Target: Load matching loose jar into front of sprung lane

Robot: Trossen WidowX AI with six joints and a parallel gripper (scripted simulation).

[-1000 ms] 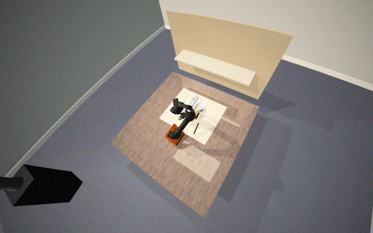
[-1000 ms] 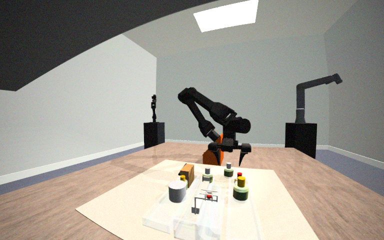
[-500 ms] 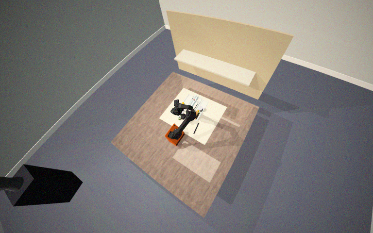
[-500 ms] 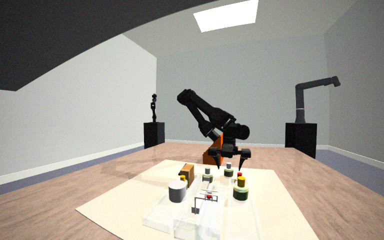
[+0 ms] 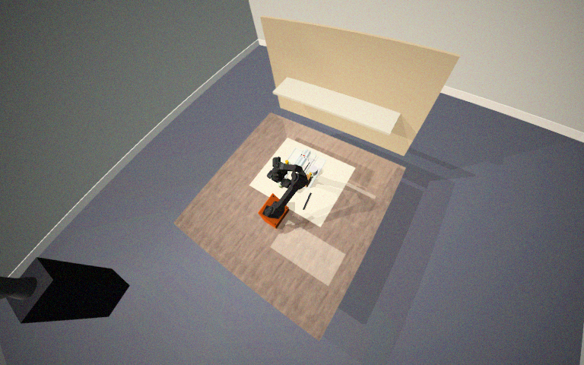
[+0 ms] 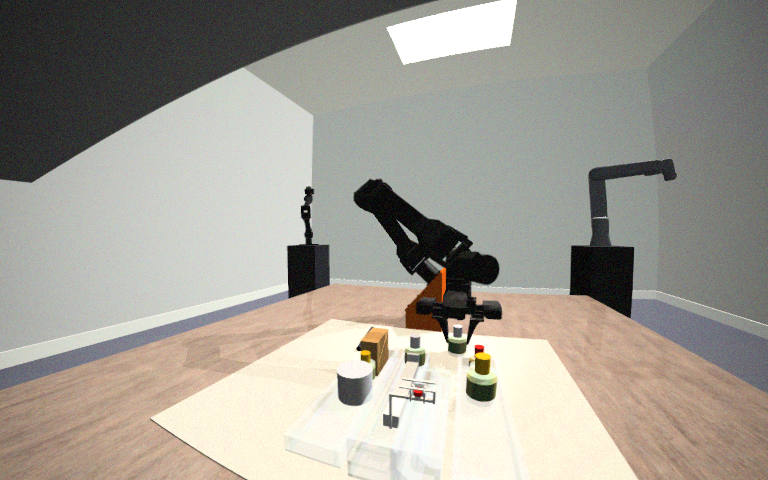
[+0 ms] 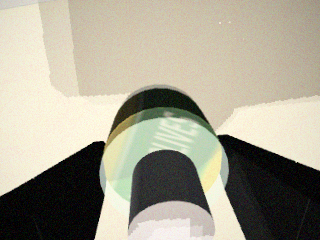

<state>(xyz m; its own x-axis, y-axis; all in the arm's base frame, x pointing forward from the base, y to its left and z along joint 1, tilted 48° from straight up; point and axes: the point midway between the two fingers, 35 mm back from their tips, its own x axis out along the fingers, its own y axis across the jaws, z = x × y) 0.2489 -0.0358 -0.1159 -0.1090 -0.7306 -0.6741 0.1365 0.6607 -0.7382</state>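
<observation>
Inspecting the loose grey-capped jar (image 5: 280, 185) (image 6: 457, 344) (image 7: 160, 131): it stands upright on the cream mat (image 5: 329, 193) (image 6: 254, 390), on the robot's side of the clear lanes and apart from them. A cylindrical cap tops a dark neck in the wrist view. The rounded shoulder is pale green with a yellowish tint at its sides, and pale lettering crosses it, only partly legible. The lower body is dark green, nearly black in the shade.

The gripper (image 5: 281, 182) (image 6: 459, 340) (image 7: 162, 148) points down over this jar. Its jaws are partly closed, one finger on each side of the body, right at its edges; whether they clamp it cannot be told.

The lane jar (image 6: 415, 341) has the same grey cap and pale-over-dark-green body, and stands behind a small grey plate in the exterior view. A yellow-capped jar (image 6: 481, 382) and a red-capped jar (image 6: 479, 349) stand to one side; a brown block (image 6: 373, 348) and a grey cylinder (image 6: 355, 384) are on the other.
</observation>
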